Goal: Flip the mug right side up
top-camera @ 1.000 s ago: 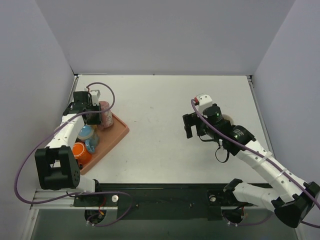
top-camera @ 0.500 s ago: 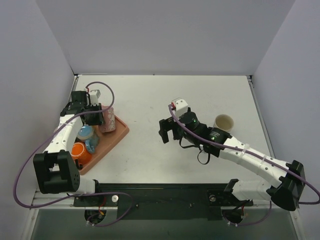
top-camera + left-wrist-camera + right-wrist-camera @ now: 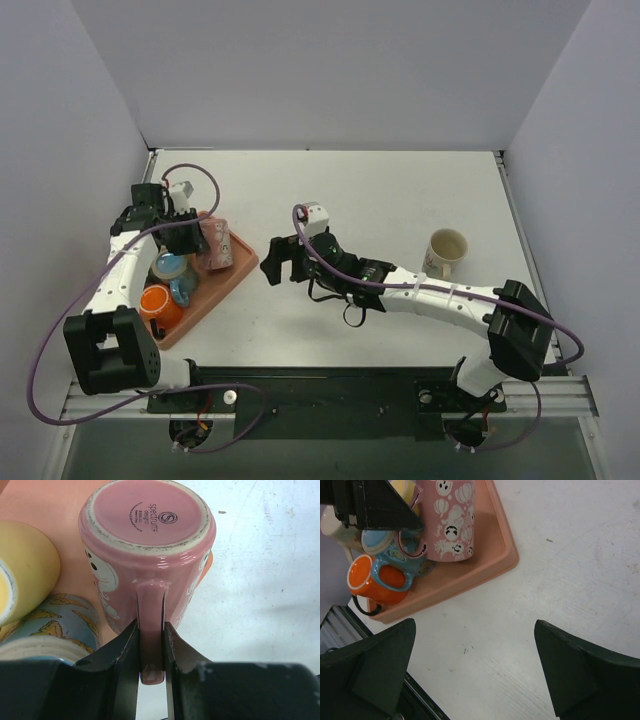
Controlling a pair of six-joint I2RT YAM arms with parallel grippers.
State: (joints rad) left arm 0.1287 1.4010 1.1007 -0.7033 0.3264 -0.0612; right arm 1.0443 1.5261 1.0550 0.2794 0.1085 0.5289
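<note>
We see pink mug [image 3: 149,555] upside down, base up, at far end of tray [image 3: 238,272], near left edge of bench. Left gripper [image 3: 150,647] clamped on its handle, one finger each side. Blue mug [image 3: 172,268], orange mug [image 3: 160,302], yellow mug [image 3: 25,575] sit beside it in tray. Right gripper [image 3: 280,262] hovers mid-bench, just right of tray, fingers spread wide, holding nothing. We note cream mug [image 3: 447,251] upright near right edge.
</note>
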